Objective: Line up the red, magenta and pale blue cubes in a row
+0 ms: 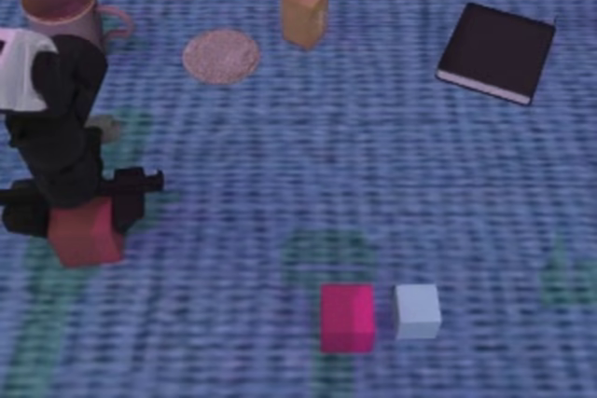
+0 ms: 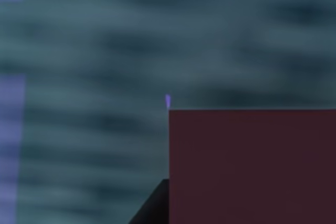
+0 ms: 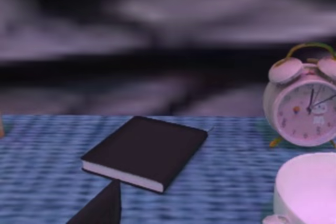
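Top view is showing the left gripper (image 1: pixel 89 221) sitting directly over the red cube (image 1: pixel 86 235) at the table's left edge, most of it showing (whether the fingers are clamping the cube or standing apart, I cannot tell). Well to the gripper's right, the magenta cube (image 1: pixel 347 318) is lying just beside the smaller pale blue cube (image 1: pixel 416 311).
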Available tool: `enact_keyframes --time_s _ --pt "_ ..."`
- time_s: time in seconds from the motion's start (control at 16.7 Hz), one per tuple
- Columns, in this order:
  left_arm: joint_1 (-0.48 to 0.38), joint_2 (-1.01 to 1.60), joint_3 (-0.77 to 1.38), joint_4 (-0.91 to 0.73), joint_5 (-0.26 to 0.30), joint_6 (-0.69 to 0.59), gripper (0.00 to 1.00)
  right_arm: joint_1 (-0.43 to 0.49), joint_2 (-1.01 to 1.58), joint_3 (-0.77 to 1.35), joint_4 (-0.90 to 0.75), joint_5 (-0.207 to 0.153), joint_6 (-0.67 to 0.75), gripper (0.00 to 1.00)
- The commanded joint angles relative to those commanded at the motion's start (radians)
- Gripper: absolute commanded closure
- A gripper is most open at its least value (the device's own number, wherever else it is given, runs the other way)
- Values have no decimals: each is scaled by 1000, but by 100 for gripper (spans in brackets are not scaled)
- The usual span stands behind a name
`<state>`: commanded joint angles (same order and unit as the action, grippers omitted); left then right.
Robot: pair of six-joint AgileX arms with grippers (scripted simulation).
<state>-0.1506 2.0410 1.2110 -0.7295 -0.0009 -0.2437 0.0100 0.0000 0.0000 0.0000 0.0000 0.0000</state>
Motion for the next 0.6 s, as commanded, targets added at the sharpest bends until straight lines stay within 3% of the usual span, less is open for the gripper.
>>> enact_keyframes --time_s 0.42,0.6 --pt "17 -100 117 -228 -1 -4 100 0 0 0 0 0 0 0" --pt "19 -119 132 -251 -1 -3 100 0 0 0 0 0 0 0"
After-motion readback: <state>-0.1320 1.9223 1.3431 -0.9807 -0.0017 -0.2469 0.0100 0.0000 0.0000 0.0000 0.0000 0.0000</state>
